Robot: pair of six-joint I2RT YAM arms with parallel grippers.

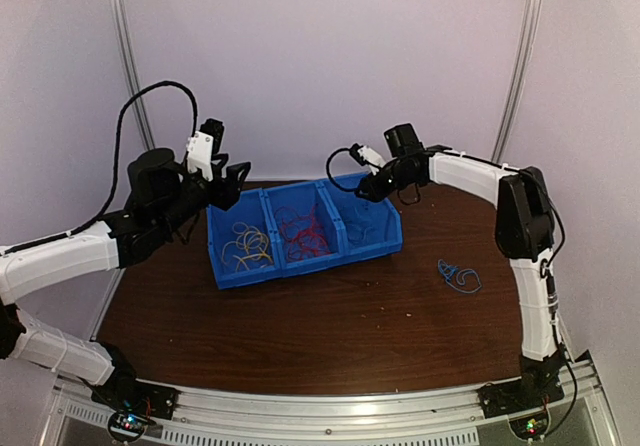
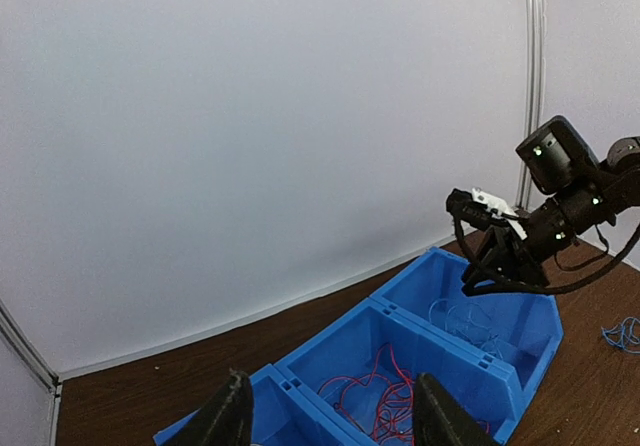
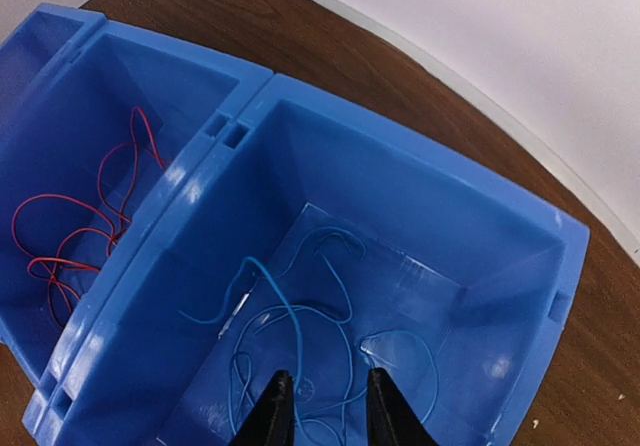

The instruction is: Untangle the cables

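Right end effector point(image 3: 326, 394) is slightly parted and grips nothing. Blue cables point(image 3: 290, 316) lie directly below it in the end bin compartment point(image 3: 520, 266). Loose blue cable bunch point(image 1: 459, 276) sits on the tabletop point(image 1: 300, 326), back toward its base, so the right arm is nearer. Left end effector point(image 2: 330, 406) is half open and empty.

3 joined blue bins point(image 1: 300, 264) on brown tbl point(image 1: 300, 341), white wall point(image 1: 330, 56) behind
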